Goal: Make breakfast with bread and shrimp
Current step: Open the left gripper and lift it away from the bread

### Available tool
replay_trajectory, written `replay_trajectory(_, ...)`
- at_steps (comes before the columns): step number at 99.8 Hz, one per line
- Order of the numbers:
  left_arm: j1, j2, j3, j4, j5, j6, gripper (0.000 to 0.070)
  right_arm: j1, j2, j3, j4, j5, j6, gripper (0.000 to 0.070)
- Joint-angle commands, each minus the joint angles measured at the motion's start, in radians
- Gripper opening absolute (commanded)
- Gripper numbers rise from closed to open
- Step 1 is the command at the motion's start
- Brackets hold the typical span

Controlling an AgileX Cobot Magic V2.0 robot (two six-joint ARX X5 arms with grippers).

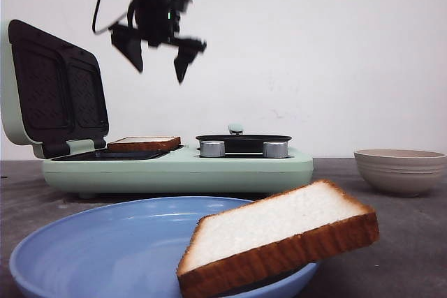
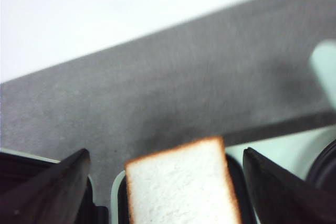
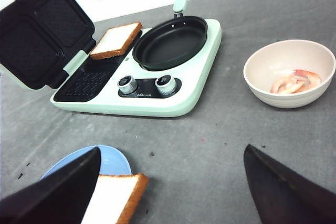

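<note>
Hovering high above the open mint-green sandwich maker [image 1: 178, 169], my left hand [image 1: 158, 57] hangs with its fingers spread apart and nothing between them. Directly below it, in the left wrist view, lies one thick square slice of white bread with a golden-brown crust [image 2: 181, 184], flat on the maker's dark ribbed grill plate [image 3: 84, 80], in the section nearer the round black frying pan [image 3: 169, 42]. The ribbed lid [image 1: 59, 88] stands tilted back.

My right hand [image 3: 170, 192] is also wide open and empty, low over the grey surface [image 3: 210, 140]. The second slice of the same bread [image 1: 279, 239] leans on the rim of the shallow blue plate [image 1: 91, 242], one edge jutting out past it. Well apart to the right, the beige ceramic bowl [image 3: 290, 74] holds the pale pink shrimp [image 3: 294, 81].

I judge this bread to be light, soft and easily crushed, its crumb springy but quick to dent, its crust a little firmer. I would take the plate slice by its overhanging crust edges, across the thickness, closing gently so it neither folds nor tears. The shrimp look slick and small, likely to slip.
</note>
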Motion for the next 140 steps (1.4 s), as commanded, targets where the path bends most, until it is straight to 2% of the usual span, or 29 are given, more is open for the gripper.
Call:
replay_trajectory(1,-0.009,0.024,0.090,-0.059,0.005,-0.095,0.0375,0.003,0.003,0.006,0.021,-0.003,0.013,0.0526)
replay_trajectory(5,-0.011,0.021,0.127,-0.102,0.005,-0.134,0.0235,0.003,0.003,0.006,0.029,-0.003,0.023,0.0526)
replay_trajectory(10,-0.012,0.009,0.164,-0.151,0.005,-0.171,0.0023,0.003,0.003,0.006,0.043,-0.003,0.038,0.0526)
replay_trajectory(11,-0.012,0.006,0.170,-0.159,0.006,-0.178,0.0000,0.003,0.003,0.006,0.046,-0.003,0.042,0.0526)
replay_trajectory(21,-0.022,-0.044,0.186,-0.207,0.021,-0.216,0.0010,0.003,0.003,0.006,0.074,-0.003,0.068,0.0525)
replay_trajectory(51,-0.103,-0.257,0.186,-0.337,0.019,-0.214,0.0010,0.004,0.003,0.006,0.081,-0.003,0.078,0.0525)
replay_trajectory(74,-0.224,-0.457,0.186,-0.462,0.021,-0.117,0.0010,0.035,0.003,0.006,0.081,-0.006,0.078,0.0525)
replay_trajectory(86,-0.294,-0.576,0.186,-0.585,0.014,-0.118,0.0010,0.049,0.003,0.006,0.080,-0.005,0.078,0.0525)
replay_trajectory(99,-0.372,-0.716,0.182,-0.665,-0.066,-0.134,0.0010,0.061,0.003,0.006,0.079,-0.005,0.079,0.0521)
replay_trajectory(110,-0.430,-0.863,0.159,-0.668,-0.082,-0.149,0.0010,0.069,0.013,0.006,0.079,-0.006,0.117,0.0453)
replay_trajectory(129,-0.457,-1.153,0.043,-0.670,-0.080,-0.182,0.0010,0.079,0.097,0.006,0.077,-0.105,0.169,0.0449)
replay_trajectory(140,-0.457,-1.327,-0.069,-0.670,-0.044,-0.211,0.0010,0.089,0.159,0.006,0.078,-0.163,0.176,0.0450)
